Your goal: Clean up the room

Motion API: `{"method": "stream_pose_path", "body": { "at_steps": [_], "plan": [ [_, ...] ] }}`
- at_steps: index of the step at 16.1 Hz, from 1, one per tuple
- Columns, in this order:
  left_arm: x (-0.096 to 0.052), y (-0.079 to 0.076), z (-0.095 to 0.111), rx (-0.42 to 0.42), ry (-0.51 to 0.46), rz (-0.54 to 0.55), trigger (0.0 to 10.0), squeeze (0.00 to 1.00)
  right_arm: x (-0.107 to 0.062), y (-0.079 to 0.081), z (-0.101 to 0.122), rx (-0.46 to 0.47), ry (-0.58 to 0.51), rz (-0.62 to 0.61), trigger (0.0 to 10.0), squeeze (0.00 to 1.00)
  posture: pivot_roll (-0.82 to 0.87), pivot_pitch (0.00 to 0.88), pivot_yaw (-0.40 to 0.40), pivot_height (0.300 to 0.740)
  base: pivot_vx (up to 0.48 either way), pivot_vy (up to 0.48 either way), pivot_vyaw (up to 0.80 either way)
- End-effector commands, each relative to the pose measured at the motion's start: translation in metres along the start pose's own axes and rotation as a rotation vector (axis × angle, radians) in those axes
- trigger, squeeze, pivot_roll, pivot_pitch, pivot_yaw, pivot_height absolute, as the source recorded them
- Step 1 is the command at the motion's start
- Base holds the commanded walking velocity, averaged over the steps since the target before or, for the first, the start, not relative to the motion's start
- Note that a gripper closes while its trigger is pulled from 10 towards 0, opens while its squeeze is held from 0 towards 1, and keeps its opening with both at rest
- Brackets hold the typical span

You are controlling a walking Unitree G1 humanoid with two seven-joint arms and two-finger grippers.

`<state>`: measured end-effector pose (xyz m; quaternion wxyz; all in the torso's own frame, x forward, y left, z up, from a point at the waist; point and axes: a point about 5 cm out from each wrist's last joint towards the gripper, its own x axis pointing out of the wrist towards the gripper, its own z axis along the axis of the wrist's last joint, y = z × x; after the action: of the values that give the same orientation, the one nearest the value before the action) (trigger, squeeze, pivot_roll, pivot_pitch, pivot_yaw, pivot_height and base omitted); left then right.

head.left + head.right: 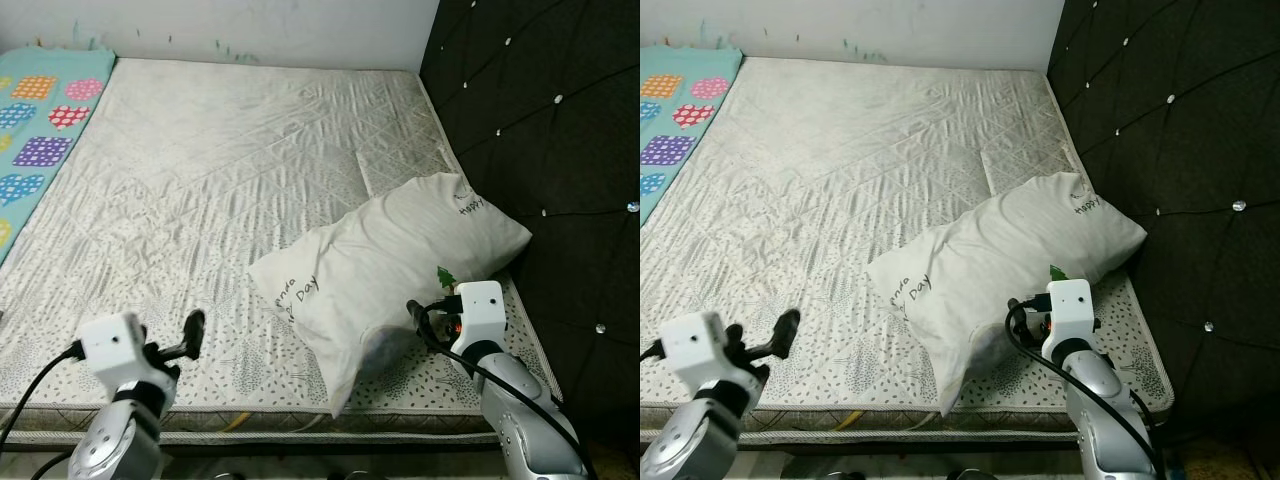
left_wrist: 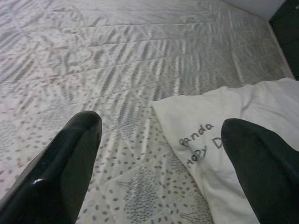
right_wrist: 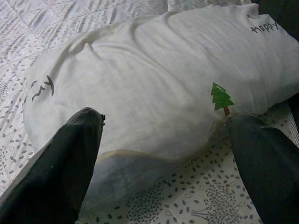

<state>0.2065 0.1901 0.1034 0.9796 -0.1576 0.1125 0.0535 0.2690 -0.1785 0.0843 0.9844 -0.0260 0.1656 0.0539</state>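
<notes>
White printed pillow (image 1: 385, 270) is lying askew near the black tufted headboard (image 1: 560, 130), not yet gripped. Right gripper (image 3: 163, 140) is hovering spread at its near edge; left gripper (image 2: 159, 154) is spread over the quilted mattress (image 1: 200, 180). Tidying looks barely started.

Patterned blanket (image 1: 45, 120) cut off at the frame's left edge, pillow (image 1: 390, 265) lettering partly lost in folds, right gripper (image 1: 418, 318) fingertips hidden against the pillow, headboard (image 1: 545, 130) cropped at right.
</notes>
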Motion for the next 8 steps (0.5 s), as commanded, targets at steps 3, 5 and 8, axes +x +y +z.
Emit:
{"method": "stream_pose_path", "body": {
  "at_steps": [3,5,8],
  "plan": [
    [0.0018,0.0011,-0.0007,0.025,0.013,-0.004,10.0,0.00,-0.0016,-0.0006,0.0004,0.007,-0.021,0.003,10.0,0.00,-0.04,0.132,-0.029,0.700,0.000,0.000,0.00],
    [0.0046,-0.0007,0.0030,0.043,-0.014,-0.004,10.0,0.00,-0.0015,-0.0005,0.0023,-0.001,-0.035,0.002,10.0,0.00,-0.04,0.131,-0.030,0.670,0.000,0.000,0.00],
    [0.0055,-0.0028,0.0063,0.048,-0.045,-0.011,10.0,0.00,-0.0023,0.0004,0.0043,0.001,-0.055,0.013,10.0,0.00,-0.04,0.130,-0.032,0.630,0.000,0.000,0.00]
  ]
}}
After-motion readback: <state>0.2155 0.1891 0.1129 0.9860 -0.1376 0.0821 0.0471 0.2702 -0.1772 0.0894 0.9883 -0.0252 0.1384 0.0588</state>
